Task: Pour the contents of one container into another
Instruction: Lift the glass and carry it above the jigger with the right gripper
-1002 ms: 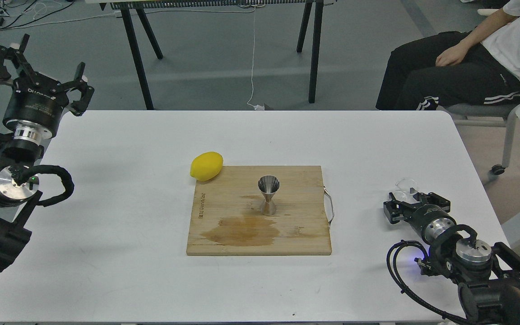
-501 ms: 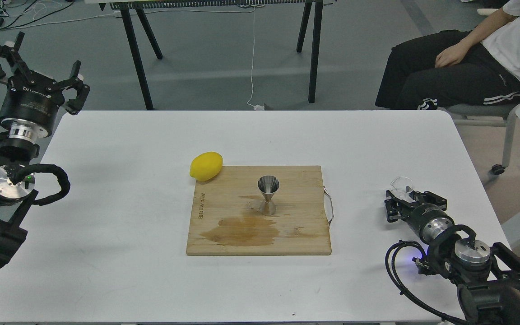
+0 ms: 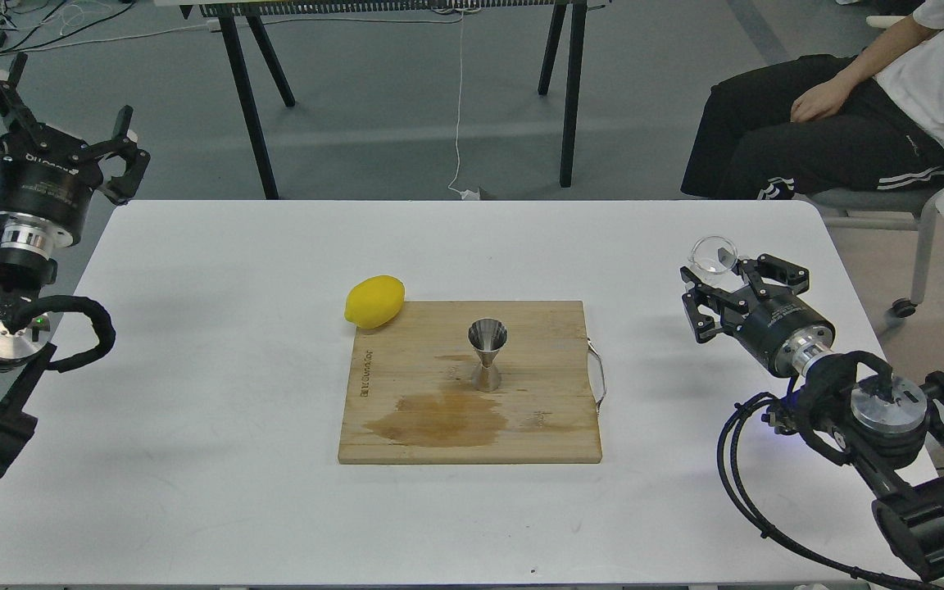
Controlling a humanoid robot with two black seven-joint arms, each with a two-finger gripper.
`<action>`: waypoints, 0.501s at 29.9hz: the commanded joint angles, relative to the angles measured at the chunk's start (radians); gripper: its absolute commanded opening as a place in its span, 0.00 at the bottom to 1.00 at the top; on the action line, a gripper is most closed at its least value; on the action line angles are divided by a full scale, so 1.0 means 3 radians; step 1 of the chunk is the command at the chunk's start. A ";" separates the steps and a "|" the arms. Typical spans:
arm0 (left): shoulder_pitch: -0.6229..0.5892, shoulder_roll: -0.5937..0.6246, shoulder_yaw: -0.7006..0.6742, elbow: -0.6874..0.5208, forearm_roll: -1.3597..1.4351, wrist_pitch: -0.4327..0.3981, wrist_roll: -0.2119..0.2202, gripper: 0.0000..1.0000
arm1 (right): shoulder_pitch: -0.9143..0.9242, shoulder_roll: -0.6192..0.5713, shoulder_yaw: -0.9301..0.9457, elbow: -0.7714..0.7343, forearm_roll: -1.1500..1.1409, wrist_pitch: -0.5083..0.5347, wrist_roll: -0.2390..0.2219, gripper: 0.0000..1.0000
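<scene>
The steel jigger (image 3: 487, 354) stands upright in the middle of the wooden cutting board (image 3: 546, 434). Right of the board, above the table, my right gripper (image 3: 726, 277) is shut on the small clear cup (image 3: 714, 255), which is held roughly upright. The cup is well to the right of the jigger and apart from it. Whether the cup holds anything cannot be made out. Beyond the table's far-left corner, my left gripper (image 3: 50, 106) is raised, open and holding nothing.
A yellow lemon (image 3: 374, 301) lies at the board's far-left corner. A wet brown stain (image 3: 439, 418) spreads on the board in front of the jigger. A metal handle (image 3: 599, 377) sticks out of the board's right side. A person (image 3: 849, 106) sits beyond the table's far-right corner.
My right gripper has lifted the clear cup off the table and carried it up and away from me. My left gripper has drifted left and slightly farther back.
</scene>
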 commanded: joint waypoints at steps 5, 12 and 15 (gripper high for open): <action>0.0000 0.0047 0.0005 -0.0015 -0.0001 0.0023 0.0006 1.00 | 0.0458 -0.0056 -0.0582 0.0299 -0.0549 -0.0280 0.0021 0.32; 0.0005 0.0077 -0.0010 -0.0040 -0.0001 0.0049 0.0001 1.00 | 0.0934 -0.0056 -0.1283 0.0304 -0.0860 -0.0367 0.0026 0.32; 0.0025 0.0077 -0.0020 -0.0045 -0.0001 0.0054 0.0001 1.00 | 0.1077 -0.0051 -0.1503 0.0304 -0.1090 -0.0387 0.0026 0.32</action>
